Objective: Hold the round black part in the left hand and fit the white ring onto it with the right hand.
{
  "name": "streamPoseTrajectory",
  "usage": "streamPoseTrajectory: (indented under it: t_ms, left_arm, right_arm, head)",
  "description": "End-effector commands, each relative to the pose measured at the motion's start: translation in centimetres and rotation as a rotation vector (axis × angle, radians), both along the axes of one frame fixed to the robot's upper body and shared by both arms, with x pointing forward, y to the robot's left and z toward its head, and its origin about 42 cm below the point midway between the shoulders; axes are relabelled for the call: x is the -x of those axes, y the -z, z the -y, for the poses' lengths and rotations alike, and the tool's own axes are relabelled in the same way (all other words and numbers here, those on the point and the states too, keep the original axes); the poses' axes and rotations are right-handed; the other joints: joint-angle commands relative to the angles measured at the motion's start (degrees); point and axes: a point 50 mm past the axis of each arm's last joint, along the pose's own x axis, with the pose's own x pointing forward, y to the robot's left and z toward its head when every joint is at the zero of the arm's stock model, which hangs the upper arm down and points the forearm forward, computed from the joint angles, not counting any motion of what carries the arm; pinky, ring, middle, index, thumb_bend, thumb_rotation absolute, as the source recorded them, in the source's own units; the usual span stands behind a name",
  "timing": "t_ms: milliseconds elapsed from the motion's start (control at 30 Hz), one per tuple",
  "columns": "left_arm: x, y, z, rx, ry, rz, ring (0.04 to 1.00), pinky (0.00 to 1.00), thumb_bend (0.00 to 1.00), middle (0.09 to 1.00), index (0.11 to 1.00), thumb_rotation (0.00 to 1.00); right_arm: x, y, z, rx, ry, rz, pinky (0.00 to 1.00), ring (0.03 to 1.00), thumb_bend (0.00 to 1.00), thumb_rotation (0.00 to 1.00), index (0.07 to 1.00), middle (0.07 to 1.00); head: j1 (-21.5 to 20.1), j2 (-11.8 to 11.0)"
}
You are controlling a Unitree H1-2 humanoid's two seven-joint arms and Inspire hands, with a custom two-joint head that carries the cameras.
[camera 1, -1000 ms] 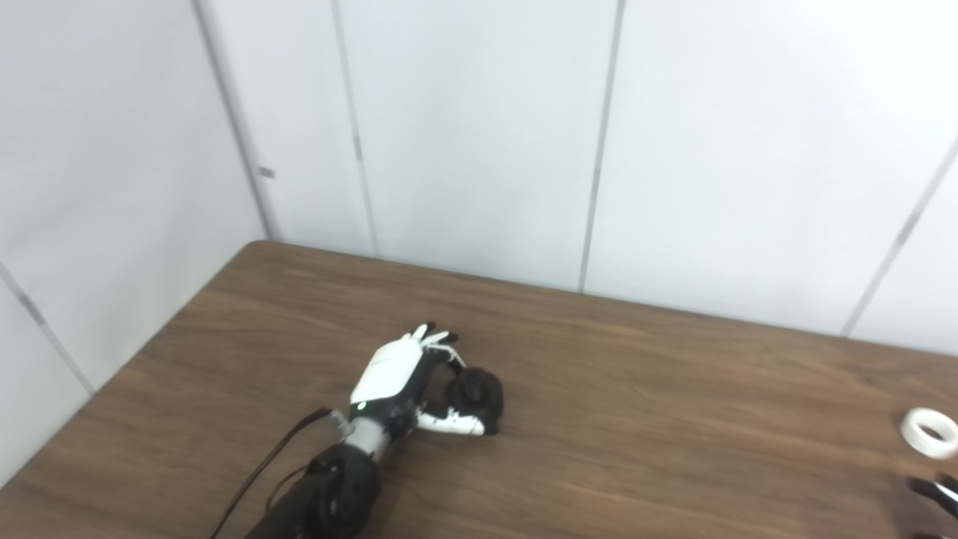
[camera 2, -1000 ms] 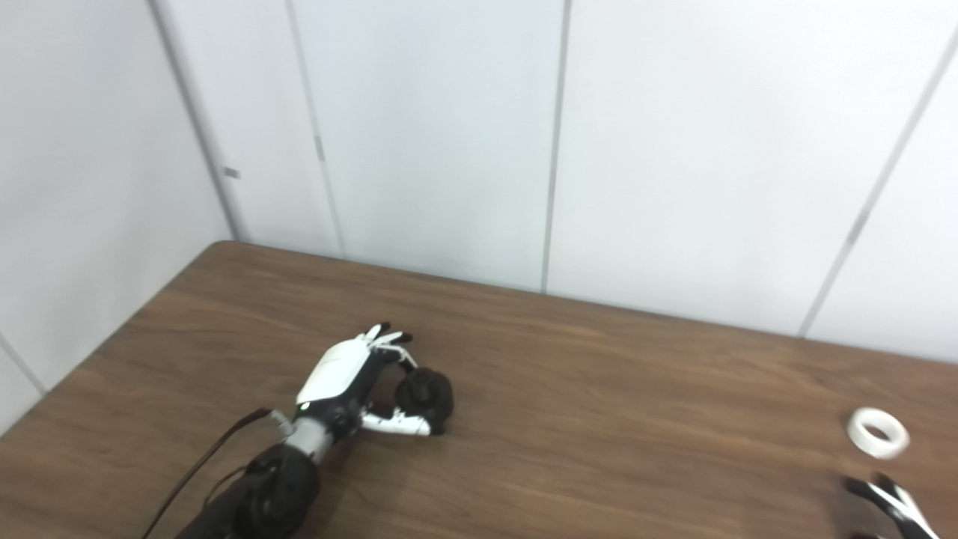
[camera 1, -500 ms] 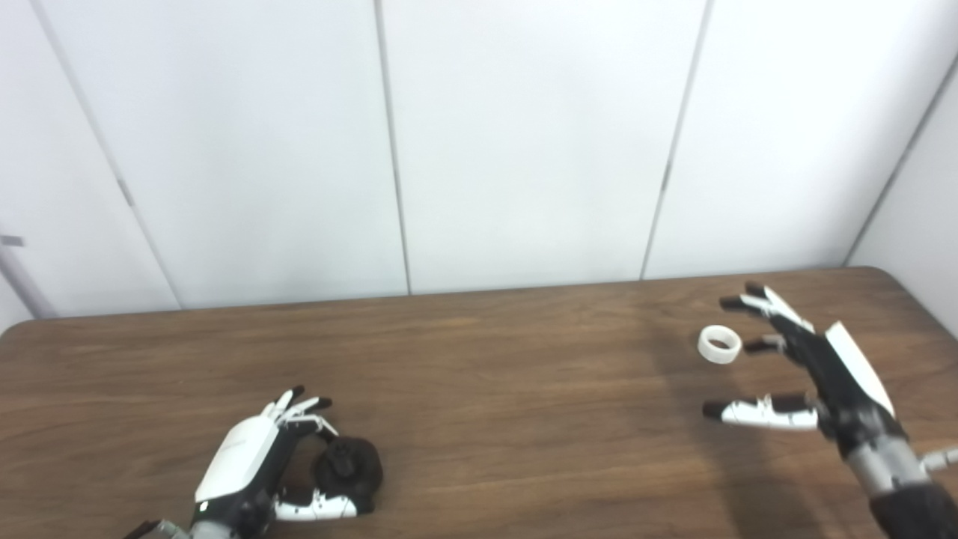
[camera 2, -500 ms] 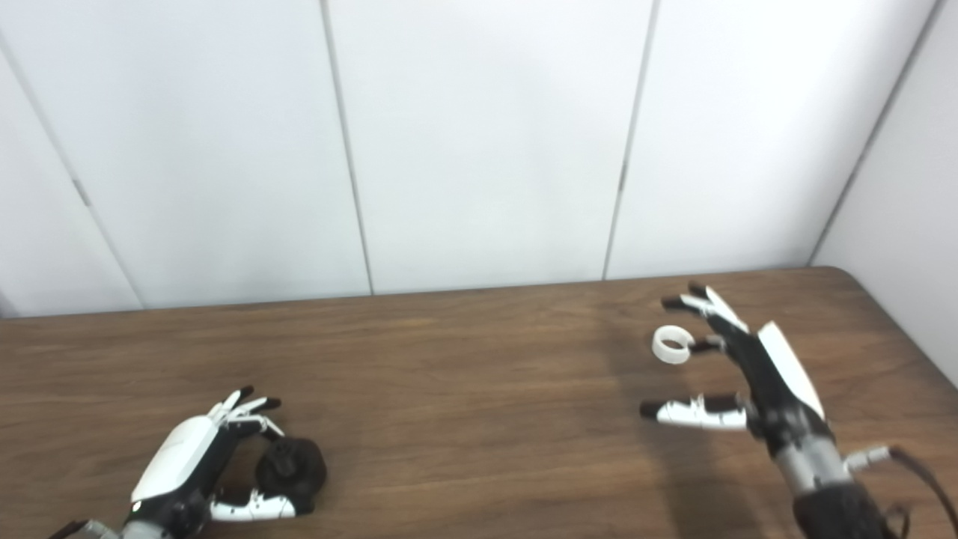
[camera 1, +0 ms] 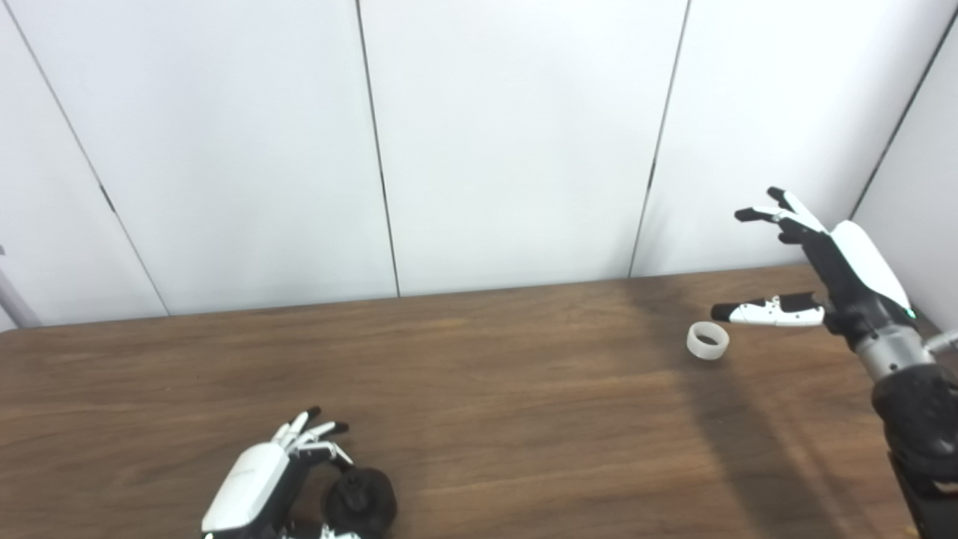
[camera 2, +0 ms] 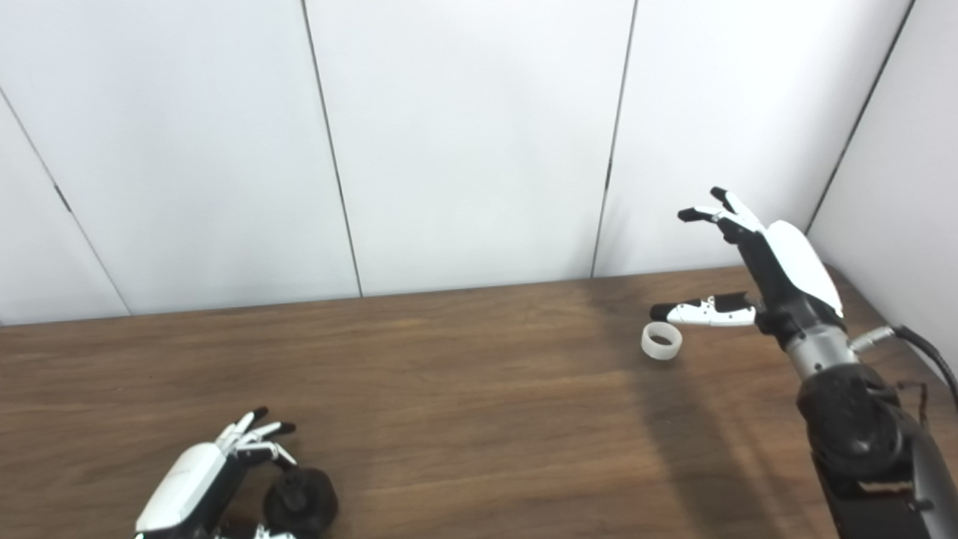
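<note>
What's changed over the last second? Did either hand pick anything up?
Mostly the camera swung right. The right hand, open, rose from beside the white ring to above it and took hold of nothing. The ring still lies on the table. The left hand stays cupped around the black part.

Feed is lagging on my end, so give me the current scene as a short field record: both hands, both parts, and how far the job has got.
left hand: low at the near table edge, fingers curled around the round black part, which sits on the table
right hand: raised, open, empty, above the ring
white ring: lying on the table, not gripped
contact ring/right hand: none visible
task stage: ring not yet picked up or fitted
</note>
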Motion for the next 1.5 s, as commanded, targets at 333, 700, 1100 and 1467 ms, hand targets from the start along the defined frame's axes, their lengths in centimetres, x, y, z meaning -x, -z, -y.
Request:
streamPoseTrajectory:
  t_ms: [333, 700, 1100, 1467]
  left_arm:
    - [1.1, 0.6, -0.3, -0.049, 0.053, -0.047, 1.000, 1.00, 0.52, 0.872, 0.480, 0.04]
    - [1.4, 0.4, -0.1, -0.042, 0.058, -0.045, 1.000, 1.00, 0.52, 0.865, 0.480, 0.04]
    - [1.5, 0.2, -0.2, -0.045, 0.058, -0.052, 0.997, 1.00, 0.52, 0.859, 0.480, 0.04]
    - [1.7, 0.1, -0.5, -0.040, 0.059, -0.055, 0.995, 1.00, 0.52, 0.859, 0.480, 0.04]
  right_arm:
    - [-5.5, -3.1, 0.8, 0.227, 0.054, -0.219, 0.98, 1.000, 0.99, 0.27, 0.803, 1.000]
    - [-7.8, -1.6, -0.2, 0.320, 0.053, -0.401, 1.00, 1.000, 1.00, 0.26, 0.762, 1.000]
    - [-7.4, 1.1, -0.3, 0.329, 0.052, -0.453, 1.00, 1.000, 1.00, 0.24, 0.759, 1.000]
    - [-6.5, 2.5, -0.2, 0.322, 0.068, -0.478, 1.00, 1.000, 0.96, 0.18, 0.764, 1.000]
  head:
    - [-1.4, 0.5]
    - [-1.4, 0.9]
    - [-1.7, 1.1]
    - [-1.9, 1.4]
